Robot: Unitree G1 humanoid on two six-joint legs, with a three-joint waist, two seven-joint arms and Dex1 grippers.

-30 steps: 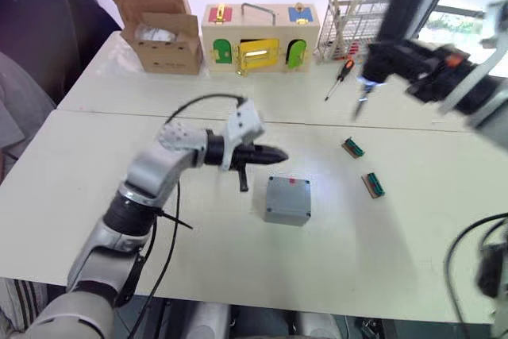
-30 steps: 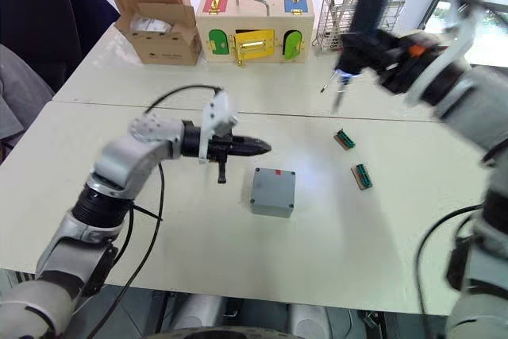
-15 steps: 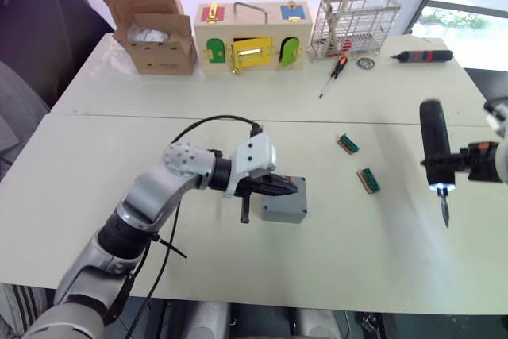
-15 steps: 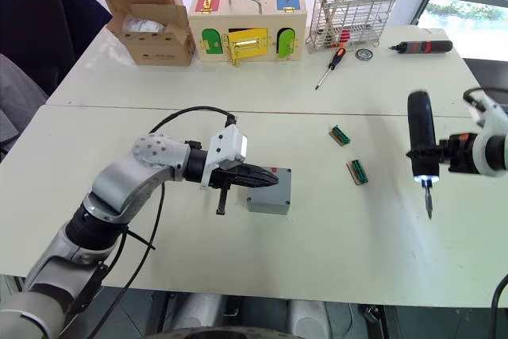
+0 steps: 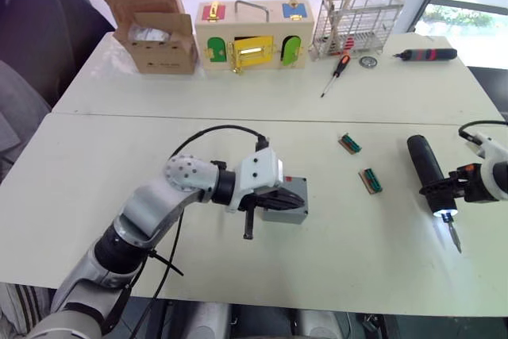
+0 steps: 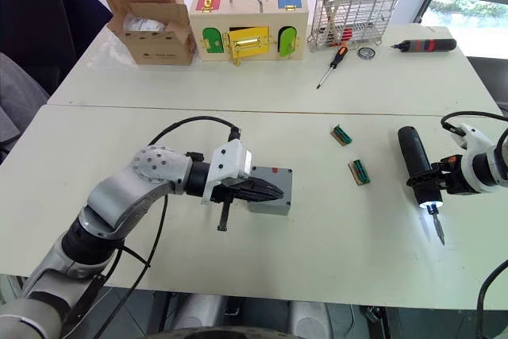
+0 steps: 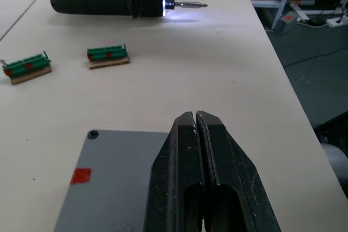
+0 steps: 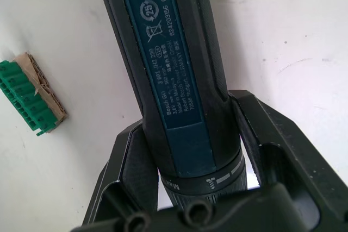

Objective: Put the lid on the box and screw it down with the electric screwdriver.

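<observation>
Two sets of fingers over the desk (image 5: 95, 164): my left pressed together, my right clamped on the electric screwdriver (image 6: 418, 167).

The grey box (image 6: 271, 189) sits mid-desk with its lid (image 7: 103, 183) on top, red mark showing. My left fingers (image 7: 196, 134) are closed, empty, reaching over the lid. My right fingers (image 8: 261, 150) grip the electric screwdriver near its lit tip, low over the desk, right of two green connectors (image 6: 359, 171). The wire basket (image 5: 355, 17) holds thin sticks.

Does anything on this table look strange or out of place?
Nothing looks spilled or broken. The thick black electric screwdriver lies low over the white table with its tip lit, gripped by the right gripper.
</observation>
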